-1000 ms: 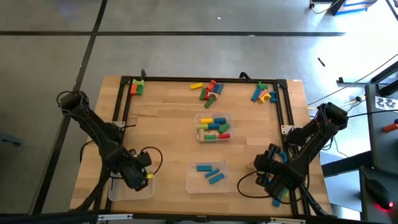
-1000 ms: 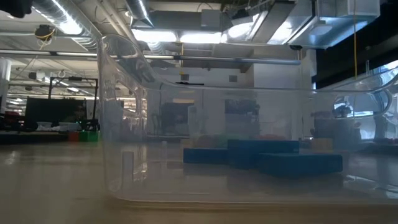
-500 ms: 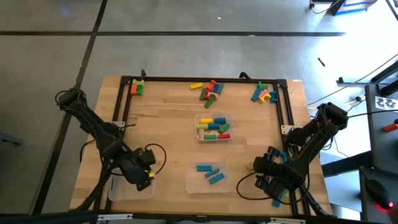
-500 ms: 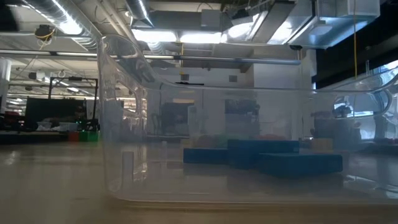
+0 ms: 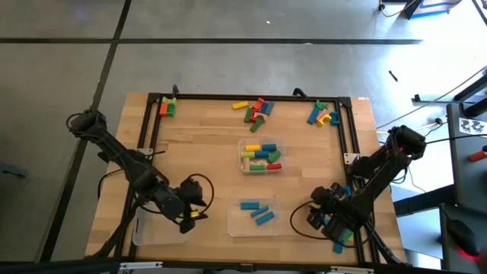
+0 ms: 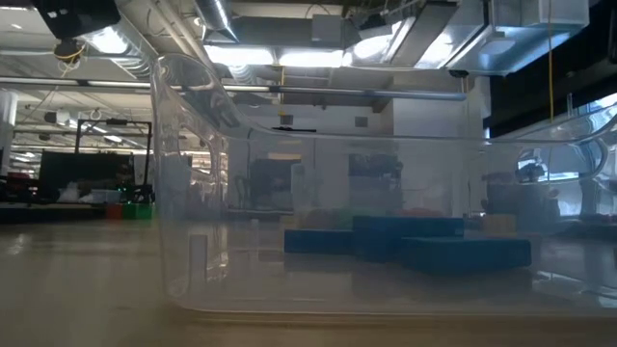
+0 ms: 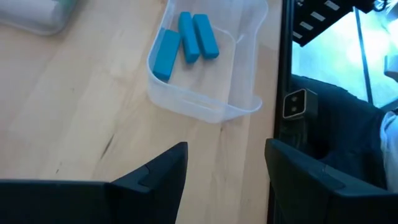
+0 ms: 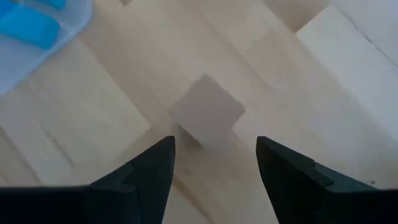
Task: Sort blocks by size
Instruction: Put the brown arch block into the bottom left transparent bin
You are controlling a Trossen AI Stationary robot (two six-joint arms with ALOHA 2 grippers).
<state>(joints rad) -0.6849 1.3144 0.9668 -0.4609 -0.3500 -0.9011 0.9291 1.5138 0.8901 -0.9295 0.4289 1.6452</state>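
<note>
Blocks [image 5: 254,111] small, painted, in red, blue, green, yellow and orange; bars, cubes and wedges of mixed length. Lay in 3 loose heaps along the far edge of the table [image 5: 198,160]: 1 at the far-left corner [image 5: 167,107], 1 at far centre, 1 at the far right [image 5: 323,115]. More of mixed colours sat in the centre tray [image 5: 262,155]. 3 blue bars [image 5: 256,211], alike in length, lay in the near tray [image 5: 253,216], side by side and slightly fanned. Seen level from the table top, lay flat behind the clear wall [image 6: 318,231].

Left gripper [image 5: 190,215] hung over the near-left table, between the near-left tray [image 5: 156,230] and the near tray, something yellow showing at its tip. In its wrist view, fingers [image 7: 163,171] stood well apart with bare wood between them, nothing visibly clamped.

Right gripper [image 5: 318,215] low over the near-right table, just right of the near tray. Fingers [image 8: 152,168] spread wide, either side of a pale tan cube [image 8: 206,112] resting on the wood, not touching it. Cube plain, unpainted-looking, set corner-on.
</note>
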